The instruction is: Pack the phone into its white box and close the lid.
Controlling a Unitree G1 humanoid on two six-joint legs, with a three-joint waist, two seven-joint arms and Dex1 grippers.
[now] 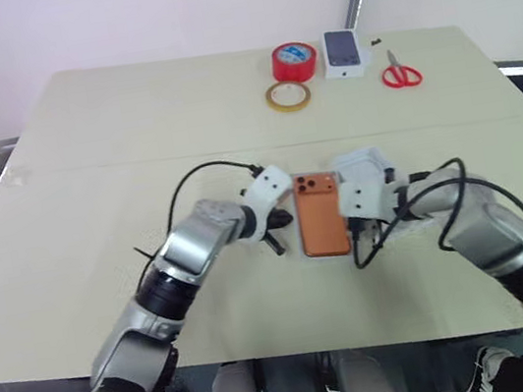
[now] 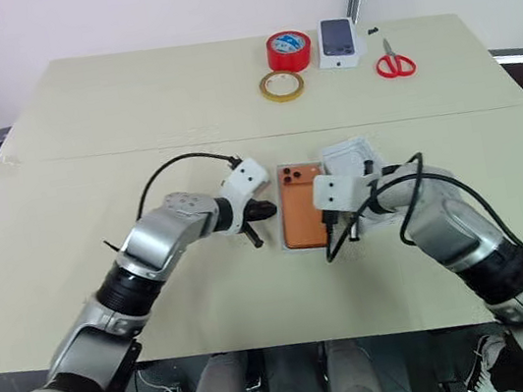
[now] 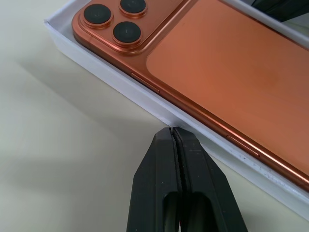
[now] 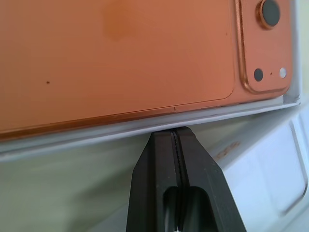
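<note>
The orange phone (image 1: 321,216) lies back up inside the shallow white box (image 3: 145,99) in the middle of the table, its camera lenses (image 3: 118,19) at the far end. My left gripper (image 3: 174,129) is shut, and its tips are at the box's left wall. On the opposite side, my right gripper (image 4: 176,130) is also shut, with its tips against the box's right rim (image 4: 145,128). Neither holds anything. The white lid (image 2: 349,154) lies just beyond the box's far right corner, partly hidden by my right wrist.
At the table's far edge are a red tape roll (image 1: 295,59), a yellow tape ring (image 1: 287,95), a small white carton with a phone picture (image 1: 343,52) and red scissors (image 1: 400,72). Black cables loop over both wrists.
</note>
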